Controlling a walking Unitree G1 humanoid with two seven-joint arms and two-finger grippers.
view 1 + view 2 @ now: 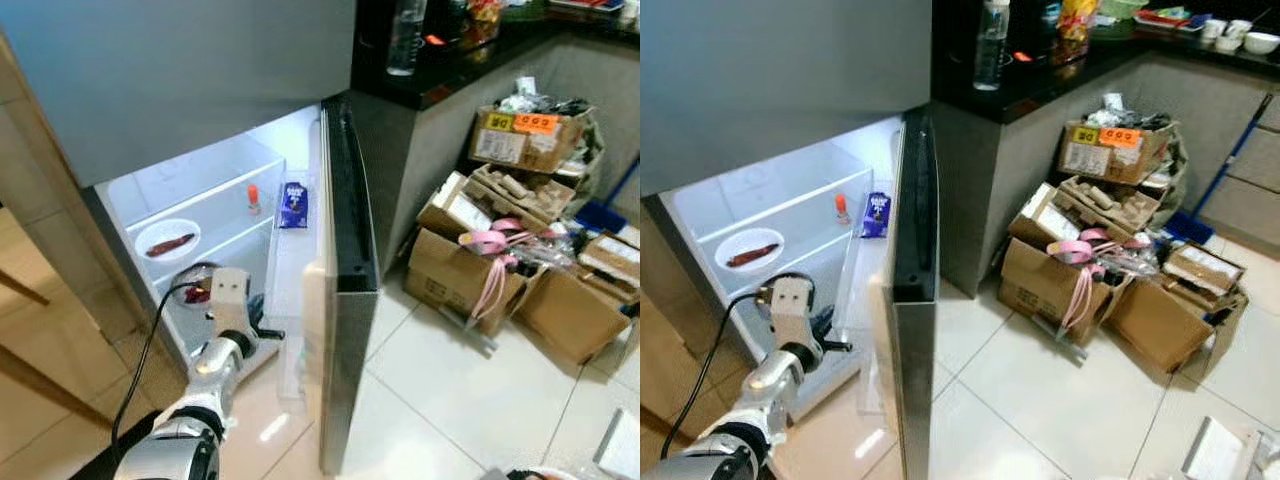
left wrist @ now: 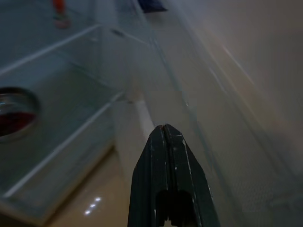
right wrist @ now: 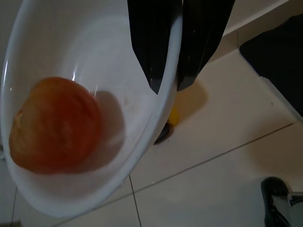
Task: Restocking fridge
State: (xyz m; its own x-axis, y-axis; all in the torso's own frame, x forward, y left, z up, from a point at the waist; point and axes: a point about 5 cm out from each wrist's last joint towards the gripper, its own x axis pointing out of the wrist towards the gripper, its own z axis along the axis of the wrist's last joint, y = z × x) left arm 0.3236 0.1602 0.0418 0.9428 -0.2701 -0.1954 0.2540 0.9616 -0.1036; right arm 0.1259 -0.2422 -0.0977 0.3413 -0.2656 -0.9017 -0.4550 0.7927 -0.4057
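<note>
Nearest us, our right gripper [image 3: 165, 90] pinches the rim of a white bowl [image 3: 57, 189] with 1 orange fruit [image 3: 54, 125] inside, above the tiled floor [image 3: 213, 179]. Our left gripper [image 2: 164, 128], fingers closed on nothing, reaches low into the open fridge [image 1: 215, 185]. Farther in, a plate [image 1: 167, 241], small bottle [image 1: 253, 199] and blue carton [image 1: 293, 206]. Boxes [image 1: 500, 260] sit right.

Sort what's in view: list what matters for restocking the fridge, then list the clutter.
For the job:
open fridge door
plate of food on the shelf
blue carton
small orange-capped bottle
white bowl with an orange-red fruit, held by the right pincer
left pincer

Just lying about:
cardboard boxes
water bottle on the counter
</note>
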